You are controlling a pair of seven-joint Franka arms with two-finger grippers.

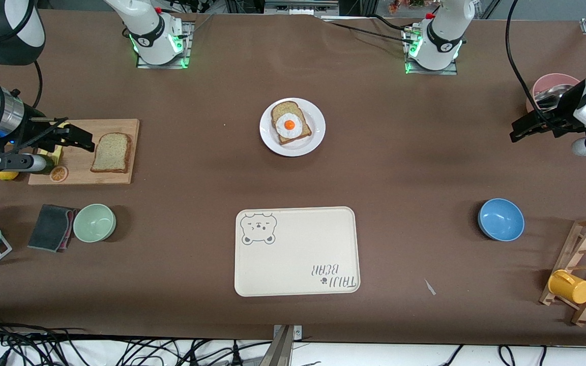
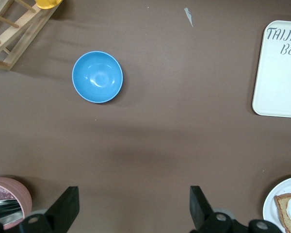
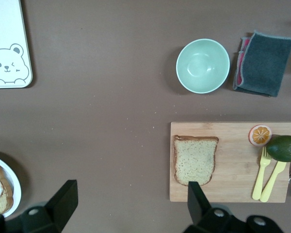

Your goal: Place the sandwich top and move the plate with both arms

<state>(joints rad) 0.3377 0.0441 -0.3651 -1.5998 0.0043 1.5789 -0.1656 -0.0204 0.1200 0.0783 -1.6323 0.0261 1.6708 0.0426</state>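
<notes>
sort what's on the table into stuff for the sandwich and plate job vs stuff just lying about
For the job: sandwich top on the cutting board; egg-topped slice on the plate; left gripper and right gripper, both open.

Lying about: bear tray, blue bowl, green bowl, cloth, yellow mug, wooden rack.

Robot lab, bolted arm bases point(image 1: 158, 38), cables point(image 1: 94, 351), brown table point(image 1: 400, 168)

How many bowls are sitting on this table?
3. A green bowl beside the folded cloth toward the right arm's end; a blue bowl toward the left arm's end; a pink bowl partly hidden under the left arm there.
</notes>
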